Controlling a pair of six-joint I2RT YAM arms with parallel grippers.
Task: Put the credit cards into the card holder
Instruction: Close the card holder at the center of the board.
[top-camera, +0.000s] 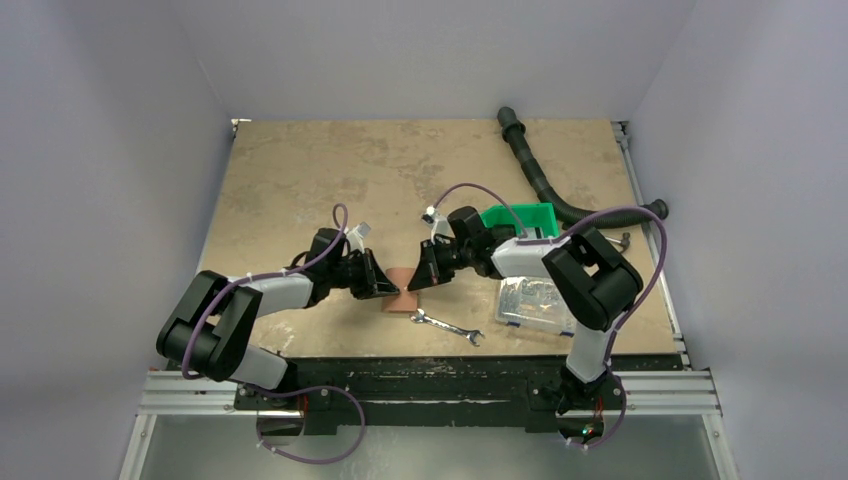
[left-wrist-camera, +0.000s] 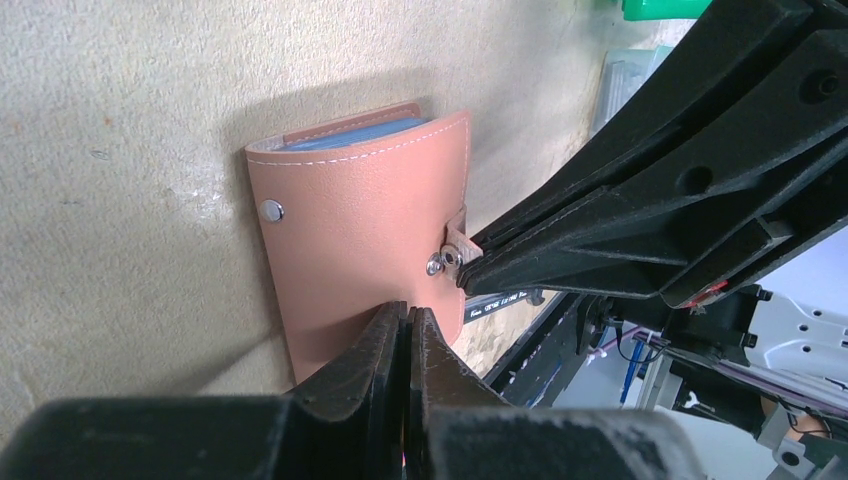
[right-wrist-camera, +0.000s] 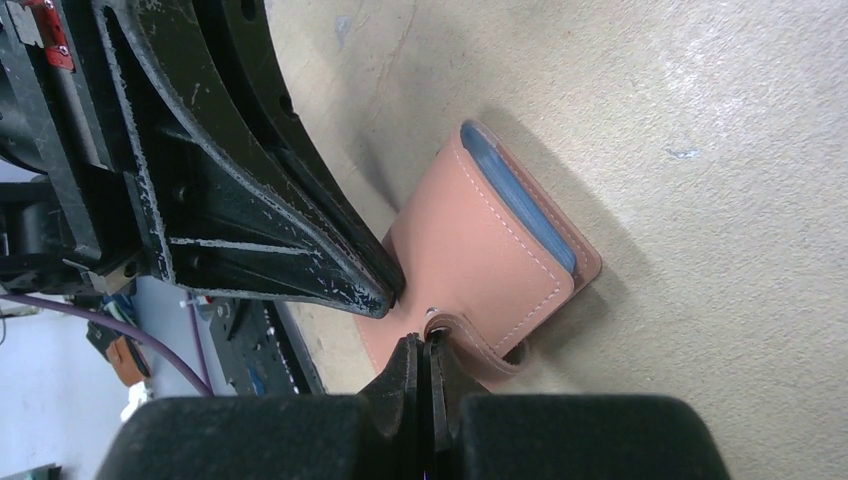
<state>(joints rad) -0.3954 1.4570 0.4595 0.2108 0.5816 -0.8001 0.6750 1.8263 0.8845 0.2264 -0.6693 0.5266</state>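
Note:
The reddish-brown card holder (top-camera: 402, 292) lies folded shut on the table between both grippers. Light blue credit cards (left-wrist-camera: 355, 135) show as thin edges inside its open end, also in the right wrist view as blue card edges (right-wrist-camera: 525, 205). My left gripper (left-wrist-camera: 408, 312) is shut, its tips resting on the card holder's cover (left-wrist-camera: 360, 230). My right gripper (right-wrist-camera: 427, 340) is shut on the card holder's snap strap (right-wrist-camera: 470, 335), with the metal snap right at its tips. A second snap stud (left-wrist-camera: 271, 210) sits on the cover.
A steel wrench (top-camera: 447, 327) lies just in front of the card holder. A clear plastic compartment box (top-camera: 535, 303) sits to the right, a green bin (top-camera: 518, 222) behind it, and a black hose (top-camera: 540, 180) curves along the back right.

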